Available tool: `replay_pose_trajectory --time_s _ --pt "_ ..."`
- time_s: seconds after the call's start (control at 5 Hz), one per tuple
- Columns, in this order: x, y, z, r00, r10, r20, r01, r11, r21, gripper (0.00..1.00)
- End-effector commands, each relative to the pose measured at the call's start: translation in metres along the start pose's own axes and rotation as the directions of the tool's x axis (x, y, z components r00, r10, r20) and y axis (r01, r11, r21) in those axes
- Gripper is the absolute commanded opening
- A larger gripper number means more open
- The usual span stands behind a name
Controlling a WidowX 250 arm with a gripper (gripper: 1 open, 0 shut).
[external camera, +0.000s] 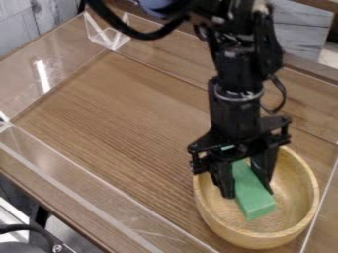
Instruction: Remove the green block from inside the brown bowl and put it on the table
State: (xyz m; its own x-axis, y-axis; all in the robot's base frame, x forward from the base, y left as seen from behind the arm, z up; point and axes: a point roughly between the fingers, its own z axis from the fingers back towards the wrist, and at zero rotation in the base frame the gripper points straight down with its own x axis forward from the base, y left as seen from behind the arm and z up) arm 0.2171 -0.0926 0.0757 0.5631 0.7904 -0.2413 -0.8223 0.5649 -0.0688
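The brown bowl (306,211) sits on the table (119,109) at the front right. My gripper (246,181) hangs straight down over it from the black arm (239,89), shut on the green block (255,201). The block stands tilted between the two fingers, its upper part between them and its lower end pointing into the bowl's hollow. I cannot tell whether that lower end still touches the bowl's bottom.
Low clear acrylic walls (79,183) border the tabletop on the left and front, with a corner at the back (106,38). Open wood surface stretches left of the bowl and behind it. The bowl lies close to the front right edge.
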Motion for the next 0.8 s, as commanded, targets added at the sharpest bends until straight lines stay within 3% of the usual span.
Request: replay_pose_trajectory --time_s 0.0,0.6 --pt "0.002 -0.006 0.021 1.0 0.005 0.014 -0.004 0.998 -0.069 0.0" --pt "0.008 0.005 0.03 0.999 0.052 -0.012 -0.053 0.995 -0.089 0.0"
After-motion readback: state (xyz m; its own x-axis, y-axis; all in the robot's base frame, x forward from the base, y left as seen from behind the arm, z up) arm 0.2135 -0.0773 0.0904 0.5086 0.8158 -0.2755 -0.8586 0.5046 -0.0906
